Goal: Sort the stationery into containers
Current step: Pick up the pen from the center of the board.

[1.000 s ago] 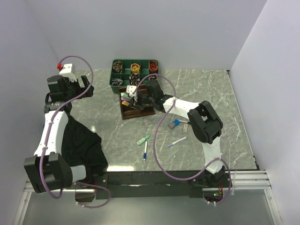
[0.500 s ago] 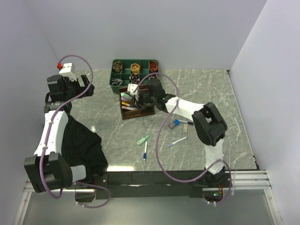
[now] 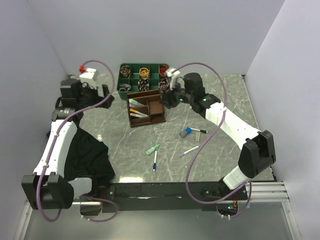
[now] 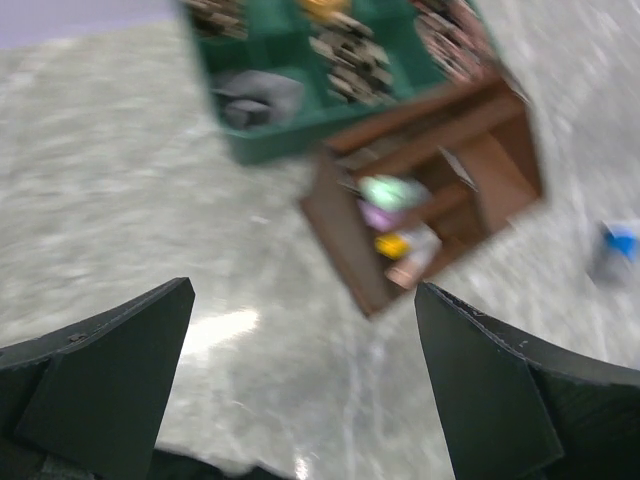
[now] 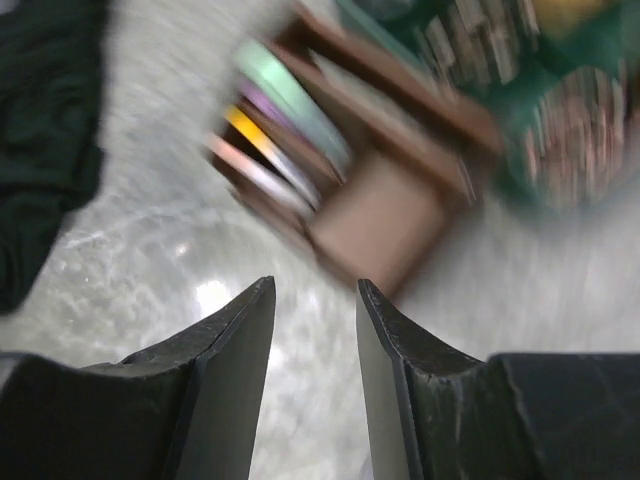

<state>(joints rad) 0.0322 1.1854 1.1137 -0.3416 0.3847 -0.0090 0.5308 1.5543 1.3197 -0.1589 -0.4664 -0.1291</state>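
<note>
While the right gripper hangs by the brown organiser's far right corner, jaws part-open and empty, the left gripper gapes wide on nothing. Between picks, I'd judge. Mint-green clip, pens and grey-blue cylinder lie mid-worktop — next, reach down for one.

The dark brown organiser stood upright toward the back of the table, with mint, yellow and pink items lying in its left compartment. Nearer the front, loose and apart, lay a mint-green clip, a blue-tipped white pen, another white pen and a short grey-blue cylinder.
</note>
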